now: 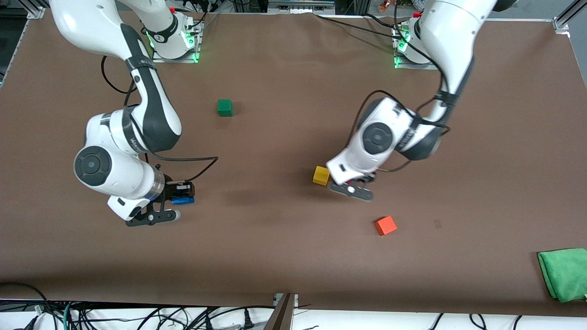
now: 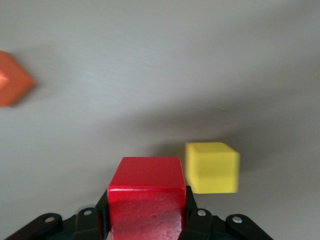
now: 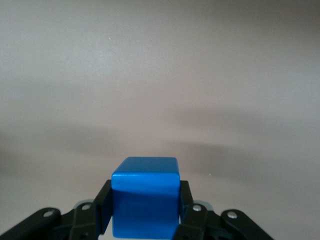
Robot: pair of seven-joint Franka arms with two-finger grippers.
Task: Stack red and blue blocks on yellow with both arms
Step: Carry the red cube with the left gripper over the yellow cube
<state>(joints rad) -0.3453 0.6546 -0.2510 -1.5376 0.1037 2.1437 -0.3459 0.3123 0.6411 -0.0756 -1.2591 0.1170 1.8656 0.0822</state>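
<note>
My left gripper [image 2: 146, 206] is shut on the deep red cube [image 2: 146, 192] and holds it above the table, just beside the yellow cube [image 2: 212, 167]. In the front view the left gripper [image 1: 360, 182] hangs next to the yellow cube [image 1: 321, 175], toward the left arm's end of it, and the hand hides the red cube. My right gripper [image 3: 145, 210] is shut on the bright blue cube [image 3: 145, 197]. In the front view the right gripper [image 1: 179, 196] holds the blue cube [image 1: 183, 200] high over bare table toward the right arm's end.
An orange-red cube [image 1: 385, 225] lies nearer to the front camera than the yellow cube; it also shows in the left wrist view [image 2: 12, 85]. A green cube [image 1: 224, 107] sits farther back, mid-table. A green cloth [image 1: 564, 273] lies at the table's near corner at the left arm's end.
</note>
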